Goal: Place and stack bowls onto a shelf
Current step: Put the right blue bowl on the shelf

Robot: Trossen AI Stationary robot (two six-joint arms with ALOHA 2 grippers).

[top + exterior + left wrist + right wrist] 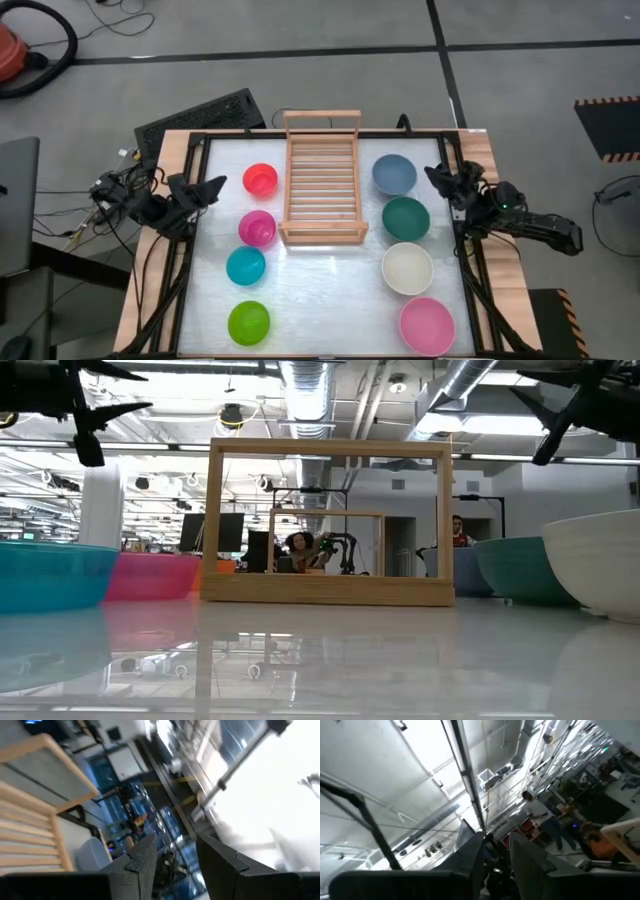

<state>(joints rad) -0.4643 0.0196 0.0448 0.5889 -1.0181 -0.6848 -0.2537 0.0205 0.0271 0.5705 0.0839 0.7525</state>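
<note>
The light wooden shelf (pixel 322 178) stands at the table's middle, toward the far edge, with nothing on its slats. Left of it, in a row on the table, sit the smaller bowls: orange-red (pixel 260 180), magenta (pixel 257 228), cyan (pixel 245 266) and lime green (pixel 249 323). Right of it sit the larger bowls: grey-blue (pixel 394 174), dark teal (pixel 405 218), cream-white (pixel 407 268) and light pink (pixel 427 325). My left gripper (pixel 207 189) hovers open at the table's left edge, raised off the table. My right gripper (pixel 440 178) hovers open at the right edge, beside the grey-blue bowl.
A black frame (pixel 190 260) edges the white tabletop. Cables and a dark box (pixel 200 115) lie beyond the far left corner. Bare table shows between the shelf and the near edge (pixel 325 300). In the low view the shelf's end frame (pixel 330 525) stands ahead.
</note>
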